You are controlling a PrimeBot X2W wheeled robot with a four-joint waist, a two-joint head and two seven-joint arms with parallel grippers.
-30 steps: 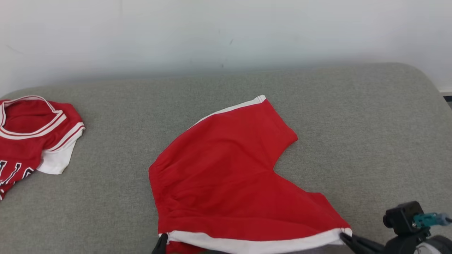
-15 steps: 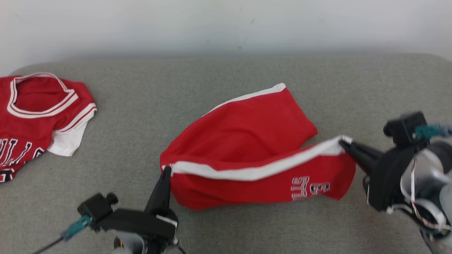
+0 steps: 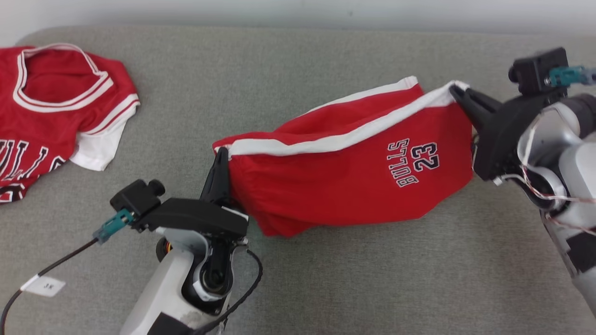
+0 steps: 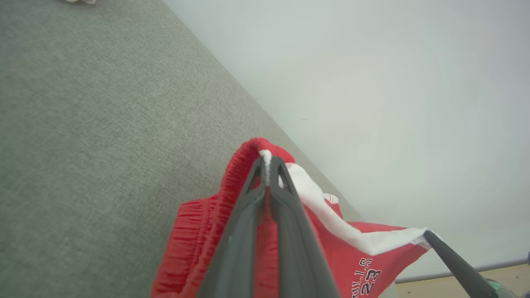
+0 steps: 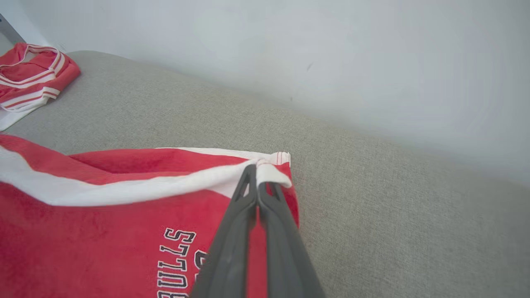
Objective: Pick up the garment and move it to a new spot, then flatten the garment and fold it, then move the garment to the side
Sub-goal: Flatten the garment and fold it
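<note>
The garment is a pair of red shorts (image 3: 344,181) with a white side stripe and "BULLS 23" printed on them. They hang stretched between my two grippers above the grey cushion (image 3: 326,279). My left gripper (image 3: 222,153) is shut on the waistband corner of the red shorts (image 4: 198,231), pinching the white stripe end. My right gripper (image 3: 454,90) is shut on the hem corner of the red shorts (image 5: 83,223), again at the stripe. The far leg (image 3: 354,111) still trails on the cushion behind.
A red and white jersey (image 3: 46,111) lies crumpled at the cushion's far left, the same jersey (image 5: 29,78) showing in the right wrist view. A pale wall (image 5: 290,49) runs along the cushion's back edge. Bare grey cushion lies in front and to the right.
Both grippers have lifted the near edge of the shorts up and carried it toward the far leg, turning the printed side into view. The head camera has tilted down.
</note>
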